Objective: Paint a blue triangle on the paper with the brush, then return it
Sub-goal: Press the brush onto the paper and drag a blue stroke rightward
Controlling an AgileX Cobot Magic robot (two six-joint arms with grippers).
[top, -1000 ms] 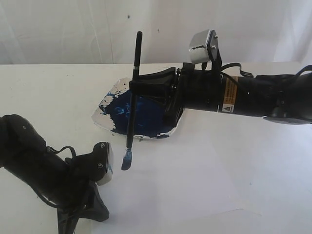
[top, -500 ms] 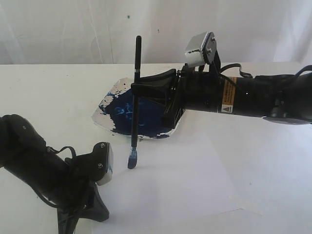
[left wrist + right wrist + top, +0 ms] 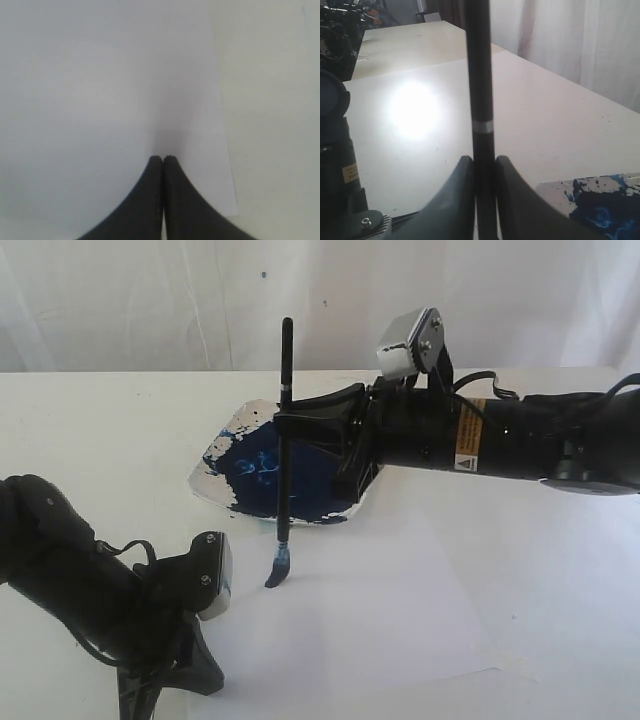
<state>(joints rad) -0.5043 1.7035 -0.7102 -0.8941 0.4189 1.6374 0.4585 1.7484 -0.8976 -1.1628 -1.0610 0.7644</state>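
A long, very thin black paintbrush point(image 3: 283, 480) stands almost upright, its handle end leaning slightly to the right in the exterior view. It is clamped at mid-shaft between the closed fingers of the right gripper point(image 3: 284, 421). A narrow pale band point(image 3: 483, 126) rings the shaft just above the grip. The blue-stained bristle tip point(image 3: 277, 567) points down, bent, and touches a plain white rectangular sheet of paper point(image 3: 380, 610). The paper lies flat on the white table point(image 3: 100, 440), nearly matching its colour, with one straight edge and corner showing.
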